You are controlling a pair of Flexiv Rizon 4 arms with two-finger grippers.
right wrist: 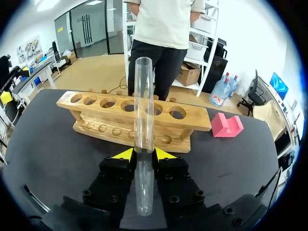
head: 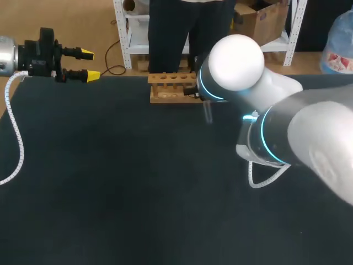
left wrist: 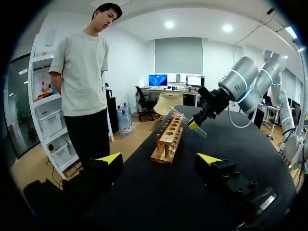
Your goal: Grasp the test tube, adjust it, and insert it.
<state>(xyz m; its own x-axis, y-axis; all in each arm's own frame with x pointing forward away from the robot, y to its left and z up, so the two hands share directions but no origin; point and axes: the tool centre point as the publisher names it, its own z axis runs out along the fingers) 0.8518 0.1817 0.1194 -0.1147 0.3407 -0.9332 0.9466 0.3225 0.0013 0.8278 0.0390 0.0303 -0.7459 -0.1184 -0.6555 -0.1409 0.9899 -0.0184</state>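
Observation:
A clear glass test tube (right wrist: pixel 143 110) stands between the fingers of my right gripper (right wrist: pixel 144 155), which is shut on it at about its lower third. The open end points up, just in front of the wooden rack (right wrist: pixel 134 115) with its row of round holes. Seen from the left wrist, the right gripper (left wrist: pixel 195 122) holds the tube (left wrist: pixel 185 119) tilted above the rack's (left wrist: pixel 168 139) far end. In the head view the right arm's joint hides that gripper, and only the tube's lower end (head: pixel 208 113) shows near the rack (head: pixel 171 88). My left gripper (head: pixel 88 64) hangs open and empty at the table's far left corner.
A pink block (right wrist: pixel 226 126) lies on the dark tabletop (head: pixel 110 176) beside the rack's right end. The right arm's bulky elbow (head: pixel 237 61) hangs over the table's right half. The rack stands at the table's far edge.

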